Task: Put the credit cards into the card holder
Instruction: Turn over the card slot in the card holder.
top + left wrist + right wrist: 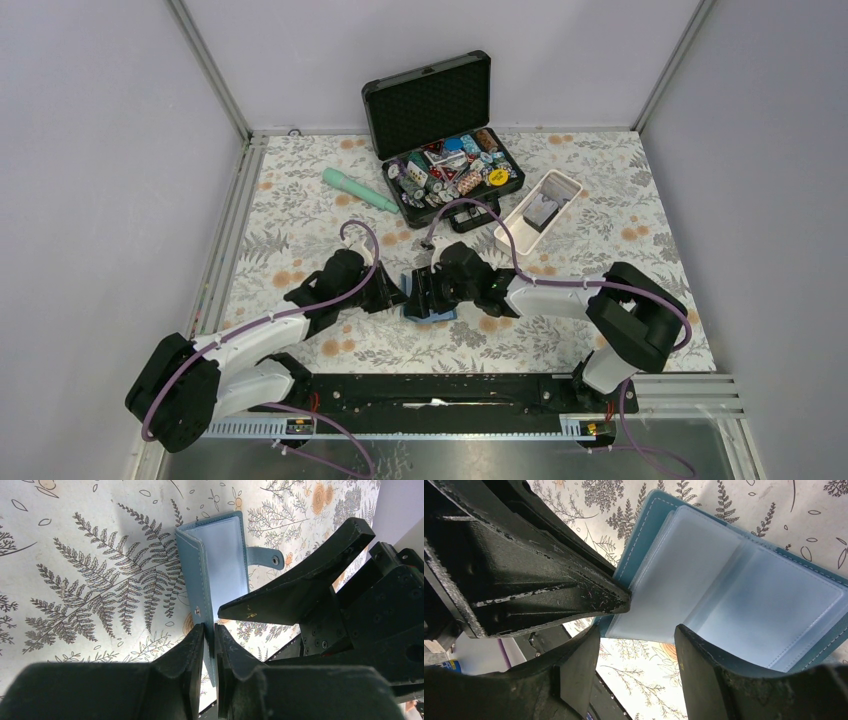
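Note:
The card holder lies open on the flowered cloth between both arms, teal outside with pale blue clear sleeves inside. My left gripper is shut on the edge of its teal cover, holding that flap upright. The snap tab sticks out to the right. My right gripper stands open at the holder's near edge, one of its fingers over the sleeves, nothing between the jaws. Thin dark and grey credit cards sit in the white tray.
A long white tray lies at the back right. An open black foam-lined case full of poker chips stands to the left of it. A teal flashlight lies at the back left. Metal rails run along the table's left and near edges.

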### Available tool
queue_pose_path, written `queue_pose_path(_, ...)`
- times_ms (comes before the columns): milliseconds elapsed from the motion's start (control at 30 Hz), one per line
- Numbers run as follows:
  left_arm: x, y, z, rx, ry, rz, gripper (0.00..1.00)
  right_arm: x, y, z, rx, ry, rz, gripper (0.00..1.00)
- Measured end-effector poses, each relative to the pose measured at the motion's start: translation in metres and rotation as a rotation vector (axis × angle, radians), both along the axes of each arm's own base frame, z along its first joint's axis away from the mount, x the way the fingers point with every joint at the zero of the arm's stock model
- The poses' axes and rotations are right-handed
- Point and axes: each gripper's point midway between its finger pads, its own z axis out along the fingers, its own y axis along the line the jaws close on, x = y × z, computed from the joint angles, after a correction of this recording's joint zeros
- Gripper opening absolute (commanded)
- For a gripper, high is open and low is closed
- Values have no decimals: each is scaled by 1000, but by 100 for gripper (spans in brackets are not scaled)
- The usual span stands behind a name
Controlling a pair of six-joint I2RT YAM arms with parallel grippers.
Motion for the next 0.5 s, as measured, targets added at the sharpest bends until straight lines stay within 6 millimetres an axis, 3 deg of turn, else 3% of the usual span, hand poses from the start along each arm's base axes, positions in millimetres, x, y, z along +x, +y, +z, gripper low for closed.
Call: queue_pose_path(500,0,0,0,0,0,1,15,0,0,-5,-9,8,-2,37)
